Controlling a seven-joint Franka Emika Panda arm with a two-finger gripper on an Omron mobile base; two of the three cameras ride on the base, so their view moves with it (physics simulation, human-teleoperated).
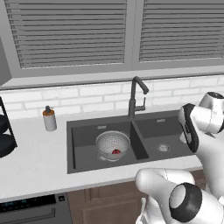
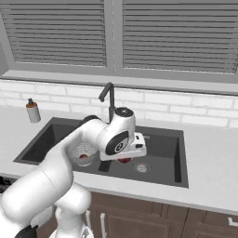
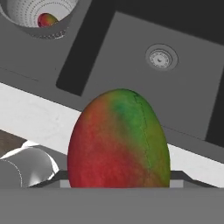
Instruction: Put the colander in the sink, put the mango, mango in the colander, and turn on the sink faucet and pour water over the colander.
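Note:
The silvery mesh colander (image 1: 107, 142) (image 2: 78, 149) (image 3: 26, 13) stands in the left basin of the dark sink (image 1: 83, 135) (image 2: 173, 153). One red mango (image 1: 116, 152) (image 2: 83, 156) (image 3: 47, 19) lies inside it. My gripper (image 2: 124, 158) hangs over the front of the right basin, shut on the second mango (image 3: 119, 140) (image 2: 124, 161), a red-green fruit that hides the fingertips in the hand view. The sink faucet (image 1: 132, 100) (image 2: 110, 100) rises behind the divider, its spout pointing forward over it. Water is out of view.
A soap dispenser (image 1: 49, 119) (image 2: 32, 111) stands on the counter left of the sink. The right basin's drain (image 1: 163, 148) (image 3: 161, 57) lies beyond the held fruit. A dark rack (image 1: 4, 135) sits at the far left. Window blinds hang above the tiled backsplash.

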